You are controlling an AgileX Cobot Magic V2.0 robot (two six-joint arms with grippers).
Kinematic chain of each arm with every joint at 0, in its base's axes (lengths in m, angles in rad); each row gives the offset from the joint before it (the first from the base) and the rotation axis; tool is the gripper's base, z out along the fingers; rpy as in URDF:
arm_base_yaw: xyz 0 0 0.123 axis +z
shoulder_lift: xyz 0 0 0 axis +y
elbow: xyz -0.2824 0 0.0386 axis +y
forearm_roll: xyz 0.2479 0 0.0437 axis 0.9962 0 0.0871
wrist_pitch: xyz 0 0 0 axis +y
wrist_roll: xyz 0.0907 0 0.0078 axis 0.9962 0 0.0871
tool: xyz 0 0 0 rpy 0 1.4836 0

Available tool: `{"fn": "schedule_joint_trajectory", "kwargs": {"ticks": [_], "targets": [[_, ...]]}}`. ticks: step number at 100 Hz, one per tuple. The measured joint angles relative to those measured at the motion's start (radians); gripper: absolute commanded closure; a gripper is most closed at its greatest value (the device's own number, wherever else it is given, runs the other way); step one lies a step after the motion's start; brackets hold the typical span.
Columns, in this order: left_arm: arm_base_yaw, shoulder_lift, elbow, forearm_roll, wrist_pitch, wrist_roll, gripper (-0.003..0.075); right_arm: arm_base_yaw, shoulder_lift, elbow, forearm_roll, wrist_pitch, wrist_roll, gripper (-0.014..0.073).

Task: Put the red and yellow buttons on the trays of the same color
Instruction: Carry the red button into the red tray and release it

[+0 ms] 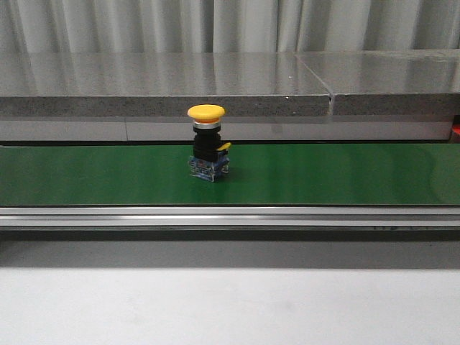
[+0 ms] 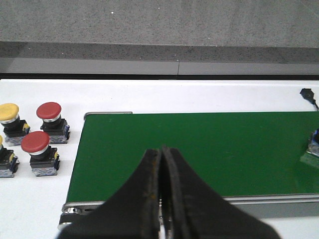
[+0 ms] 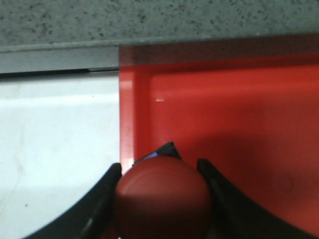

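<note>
A yellow button on a black and blue base stands upright on the green belt; neither gripper shows in the front view. My left gripper is shut and empty above the near end of the belt. On the white table beside that end stand two red buttons and two yellow ones. My right gripper is shut on a red button, held over the red tray just inside its corner. The yellow tray is out of view.
A grey stone ledge runs behind the belt, and a metal rail along its front. A blue base shows at the edge of the left wrist view. White table lies beside the red tray.
</note>
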Motion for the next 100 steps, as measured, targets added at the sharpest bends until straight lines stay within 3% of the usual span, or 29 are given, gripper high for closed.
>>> {"fn": "schedule_joint_trajectory", "kwargs": {"ticks": [45,54,67,77,100], "targets": [[0.000,0.000,0.000,0.000,0.000,0.000,0.0739,0.000,0.088,-0.015,-0.023,-0.010,0.000,0.0416],[0.000,0.000,0.000,0.000,0.000,0.000,0.0739,0.000,0.090,-0.015,-0.023,-0.010,0.000,0.0326],[0.000,0.000,0.000,0.000,0.000,0.000,0.0739,0.000,0.090,-0.018,-0.023,-0.012,0.000,0.0052],[0.000,0.000,0.000,0.000,0.000,0.000,0.0739,0.000,0.090,-0.020,-0.023,-0.016,0.000,-0.0072],[0.000,0.000,0.000,0.000,0.000,0.000,0.0739,0.000,0.071,-0.041,-0.023,-0.017,0.000,-0.0052]]}}
